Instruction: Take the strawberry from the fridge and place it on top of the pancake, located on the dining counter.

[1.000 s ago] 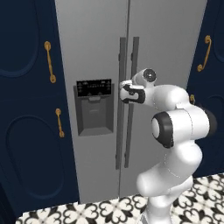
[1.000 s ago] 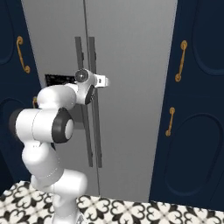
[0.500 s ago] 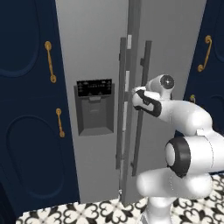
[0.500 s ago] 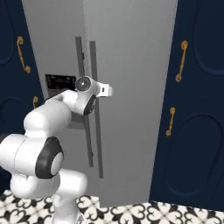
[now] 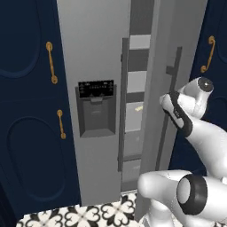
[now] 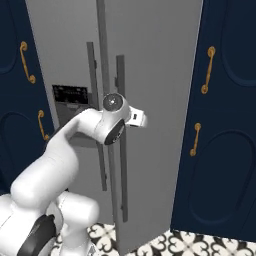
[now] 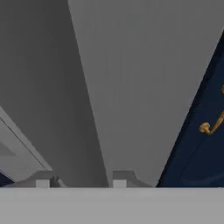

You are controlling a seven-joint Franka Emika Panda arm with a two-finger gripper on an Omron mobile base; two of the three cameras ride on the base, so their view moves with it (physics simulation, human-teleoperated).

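The tall grey fridge fills the middle of the left base view. Its right door stands ajar, and grey shelves show through the gap. My gripper is at mid-height on that door's long dark handle and looks shut on it. From the right base view the hand sits against the same handle. In the hand view the grey door face is very close. The strawberry, the pancake and the dining counter are out of view.
Navy cupboards with gold handles flank the fridge on the left and on the right. The left door carries a black dispenser panel. A small pale thing lies on one shelf. Patterned floor tiles run along the bottom.
The right fridge door has swung from shut to ajar, opening a gap onto the shelves. My hand has come back with the handle, and the jaws have closed.
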